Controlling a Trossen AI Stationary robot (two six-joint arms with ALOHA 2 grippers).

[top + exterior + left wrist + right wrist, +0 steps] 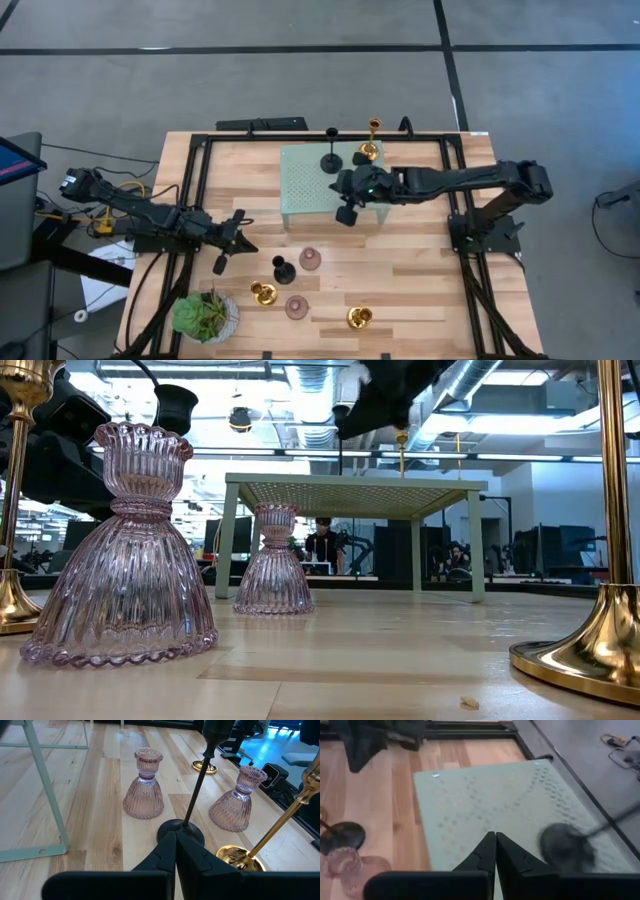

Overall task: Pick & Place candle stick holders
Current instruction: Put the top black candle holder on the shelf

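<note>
My left gripper (245, 243) (176, 835) is shut and empty, low over the table, pointing at the base of a black holder (283, 270) (182, 830) a short way off. Around that holder stand two pink holders (144, 790) (237, 802) and two gold ones (262, 293) (360, 318), each on its round base. My right gripper (347, 211) (495, 836) is shut and empty above the near part of the pale green platform (305, 185) (485, 795). On the platform stand a second black holder (330, 160) (565, 847) and a third gold one (368, 150).
A green potted plant (205, 315) stands at the near left corner. The platform rests on slim legs (50, 805) to the side of my left gripper. A black frame (195, 170) runs along the table's edges. In the low view, people sit in the room behind (322, 540).
</note>
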